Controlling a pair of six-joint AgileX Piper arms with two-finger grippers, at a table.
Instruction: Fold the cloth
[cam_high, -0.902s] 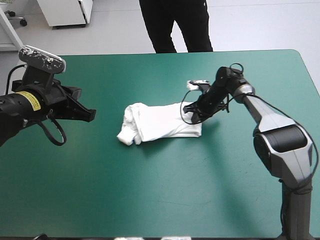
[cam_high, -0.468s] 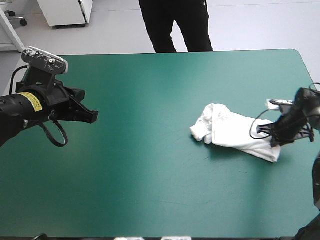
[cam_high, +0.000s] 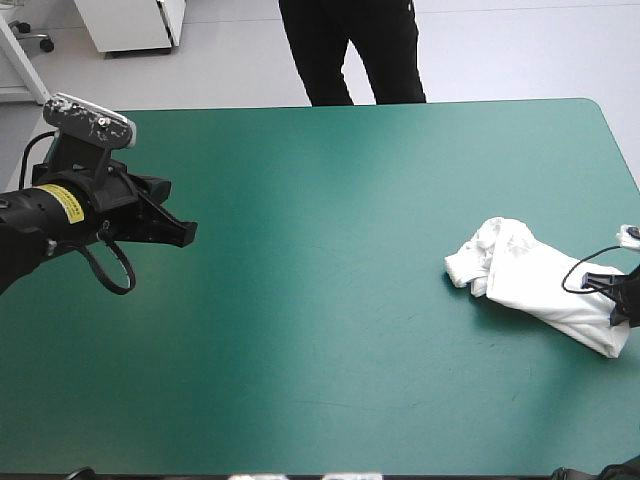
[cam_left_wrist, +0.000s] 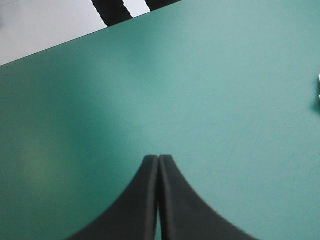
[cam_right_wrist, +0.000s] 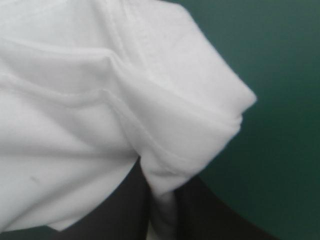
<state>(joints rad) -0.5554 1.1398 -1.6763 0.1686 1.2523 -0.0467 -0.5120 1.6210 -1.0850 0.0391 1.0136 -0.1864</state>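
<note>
Right there at the right gripper (cam_right_wrist: 161, 192), the two black fingers were all but pressed together, with a thick fold of white fabric nipped between them. It was a firm pinch on a seamed, layered edge of the T-shirt (cam_high: 535, 285), and you could see the stitched hems stacked just ahead of the tips. That grip on the doubled edge looked, to my eye, chosen so the layers would hold as one and the fold would not spill open.

Out from the fingers, the T-shirt lay as a folded bundle on the teal-green cover (cam_high: 330, 330). It sat at about four o'clock on the table, close to the right edge. The gripper was at the bundle's four o'clock end, and the bunched end pointed off toward ten o'clock. Not a tidy packet, mind: that far end was crumpled.

Across at nine o'clock, the left gripper (cam_left_wrist: 159, 160) had its fingers pressed tip to tip on nothing. It hung above bare cover, well apart from the cloth. I judged it was parked there to leave the middle free for the right arm. The folding itself looked largely done; what remained seemed to be letting go cleanly.
</note>
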